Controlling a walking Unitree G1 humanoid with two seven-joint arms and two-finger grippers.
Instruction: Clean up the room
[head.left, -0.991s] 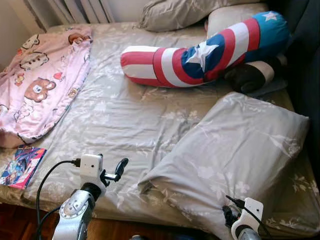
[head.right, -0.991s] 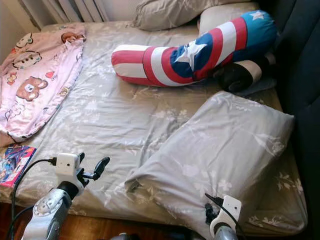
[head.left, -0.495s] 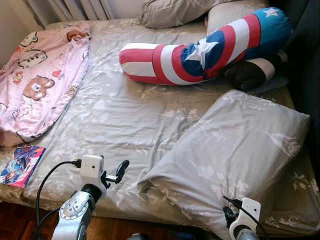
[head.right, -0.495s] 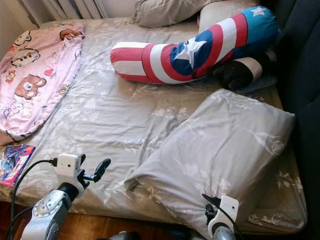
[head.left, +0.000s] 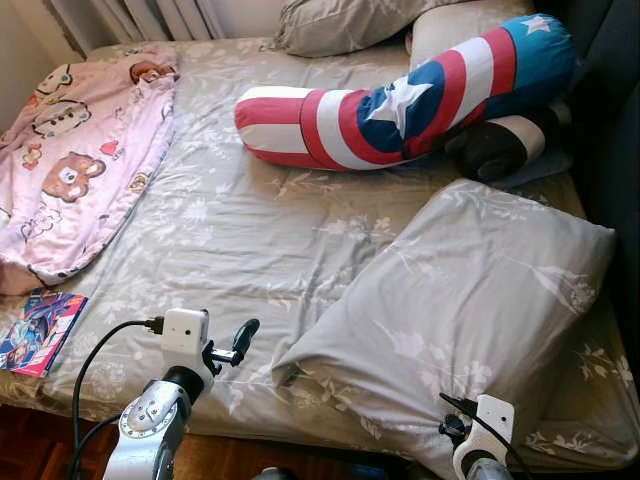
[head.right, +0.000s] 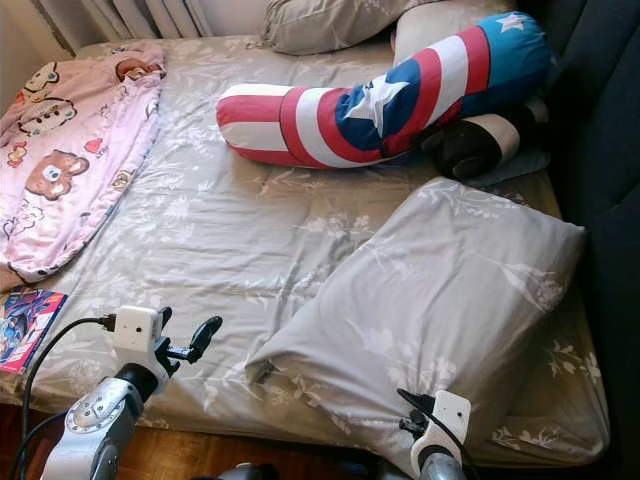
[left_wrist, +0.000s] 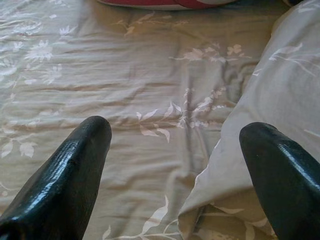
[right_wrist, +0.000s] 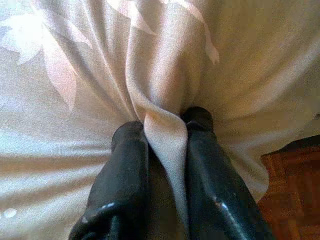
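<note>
The bed (head.left: 250, 230) carries a grey pillow (head.left: 470, 300), a striped bolster (head.left: 400, 105), a pink blanket (head.left: 75, 160) and a comic book (head.left: 40, 330)

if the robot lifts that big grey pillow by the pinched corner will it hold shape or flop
It will probably flop: the right gripper has only a thin fold of the grey pillow cover, so the case may stretch before the filling follows. It looks plump and soft, likely light but bulky, so it should sag and drag across the bedsheet.
</note>
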